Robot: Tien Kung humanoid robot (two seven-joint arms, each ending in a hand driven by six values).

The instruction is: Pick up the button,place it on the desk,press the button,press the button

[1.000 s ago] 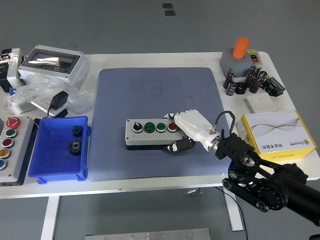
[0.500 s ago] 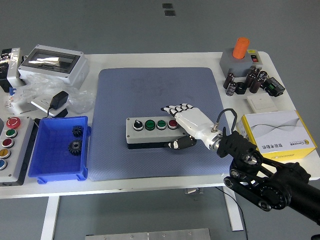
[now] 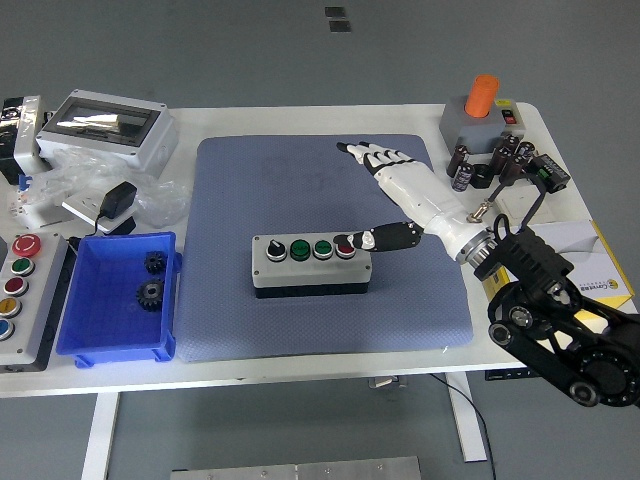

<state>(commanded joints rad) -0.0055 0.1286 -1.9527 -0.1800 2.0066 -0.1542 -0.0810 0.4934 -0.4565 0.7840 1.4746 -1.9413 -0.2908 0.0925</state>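
Note:
The grey button box (image 3: 310, 263) lies on the blue mat (image 3: 320, 200), with a black selector, two green buttons and a red button (image 3: 345, 249) in a row on top. My right hand (image 3: 385, 195) is raised over the mat to the right of the box, fingers spread and straight, pointing up and left. Its thumb tip (image 3: 350, 242) is in the air above the red button. The hand holds nothing. My left hand is out of view.
A blue bin (image 3: 118, 297) with two gears stands left of the mat. A second button panel (image 3: 20, 290) lies at the far left. A grey enclosure (image 3: 108, 125) and bagged parts are at the back left. An orange-topped switch (image 3: 478, 115), capacitors and a yellow box (image 3: 560, 260) are on the right.
My right hand let go of the box's right end, lifted and swung up and right with the fingers spread. The thumb too is now clear of the red button. The box has not moved.

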